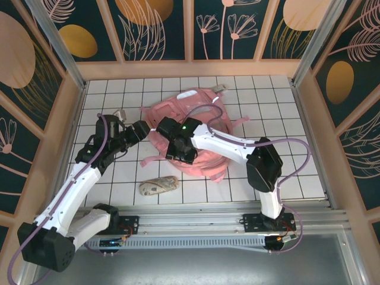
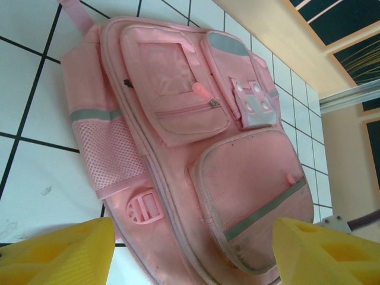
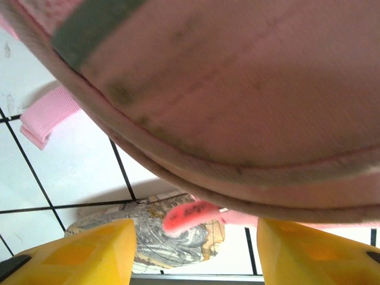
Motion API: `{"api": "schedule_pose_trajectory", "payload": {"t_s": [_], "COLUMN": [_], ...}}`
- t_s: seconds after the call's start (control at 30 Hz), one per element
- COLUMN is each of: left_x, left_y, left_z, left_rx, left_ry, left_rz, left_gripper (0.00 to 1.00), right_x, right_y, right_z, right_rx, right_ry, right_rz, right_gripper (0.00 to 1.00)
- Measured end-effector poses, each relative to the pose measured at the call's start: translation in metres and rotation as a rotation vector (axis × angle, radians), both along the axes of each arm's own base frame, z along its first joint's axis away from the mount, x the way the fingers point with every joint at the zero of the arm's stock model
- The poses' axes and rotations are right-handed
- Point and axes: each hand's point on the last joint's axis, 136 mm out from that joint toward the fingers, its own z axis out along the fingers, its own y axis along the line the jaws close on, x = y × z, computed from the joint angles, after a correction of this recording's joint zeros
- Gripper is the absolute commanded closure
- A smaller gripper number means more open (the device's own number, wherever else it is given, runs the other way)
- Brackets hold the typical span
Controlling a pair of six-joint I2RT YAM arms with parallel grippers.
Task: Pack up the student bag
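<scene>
- Your bag (image 1: pixel 169 111) lies flat, pockets up, mid-surface (image 1: pixel 267 107), its straps trailing onto the white tiles.
- Your left hand (image 1: pixel 141 129) is at the bag's left edge. Its fingers (image 2: pixel 65 252) are spread with nothing between them.
- Your right hand (image 1: pixel 178 145) is over the bag's near edge, also spread. The bag's rim is close above the fingers (image 3: pixel 89 252), not pinched.
- A patterned pouch (image 1: pixel 158 186) lies near the bag, on its near side.
</scene>
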Motion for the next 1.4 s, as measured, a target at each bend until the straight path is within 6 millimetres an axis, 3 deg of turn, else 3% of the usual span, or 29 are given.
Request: {"api": "schedule_pose_trajectory", "payload": {"t_s": [0.07, 0.37, 0.43, 0.67, 0.8, 0.9, 0.93, 0.97, 1.0, 1.13, 1.27, 1.33, 1.4], "left_x": [-0.001, -0.007, -0.009, -0.015, -0.019, -0.019, -0.019, -0.019, -0.019, -0.024, -0.052, -0.057, -0.05], "left_y": [0.001, 0.002, 0.003, 0.005, 0.006, 0.005, 0.004, 0.001, -0.004, -0.028, -0.041, -0.045, -0.05], "left_z": [-0.002, -0.012, -0.013, -0.017, -0.025, -0.027, -0.028, -0.031, -0.035, -0.068, -0.121, -0.129, -0.121], "left_rx": [0.003, 0.009, 0.009, 0.008, 0.012, 0.017, 0.017, 0.015, 0.008, -0.1, -0.262, -0.324, -0.378], "left_ry": [0.004, 0.028, 0.027, 0.026, 0.038, 0.042, 0.046, 0.054, 0.065, 0.156, 0.314, 0.354, 0.344], "left_rz": [0.003, 0.002, 0.002, 0.003, 0.002, -0.008, -0.018, -0.035, -0.057, -0.151, -0.161, -0.146, -0.136], "left_gripper": [0.3, 0.29, 0.29, 0.29, 0.29, 0.29, 0.25, 0.15, 0.01, 0.01, 0.01, 0.01, 0.01], "right_x": [0.002, 0.001, 0.0, -0.006, -0.009, -0.01, -0.011, -0.012, -0.013, -0.017, -0.017, -0.017, -0.017], "right_y": [0.001, -0.001, -0.001, -0.004, -0.008, -0.01, -0.01, -0.01, -0.01, -0.009, -0.006, -0.006, -0.005], "right_z": [-0.001, -0.008, -0.01, -0.019, -0.023, -0.026, -0.026, -0.027, -0.026, -0.023, -0.017, -0.016, -0.014], "right_rx": [-0.01, -0.036, -0.043, -0.075, -0.091, -0.1, -0.103, -0.106, -0.111, -0.135, -0.135, -0.133, -0.129], "right_ry": [-0.006, 0.0, 0.005, 0.02, 0.027, 0.03, 0.031, 0.03, 0.027, -0.003, -0.028, -0.032, -0.035], "right_rz": [0.005, 0.018, 0.018, 0.036, 0.034, 0.039, 0.044, 0.053, 0.064, 0.118, 0.159, 0.165, 0.17], "right_gripper": [0.53, 0.53, 0.64, 0.81, 1.0, 1.0, 1.0, 1.0, 1.0, 1.0, 1.0, 1.0, 1.0]}}
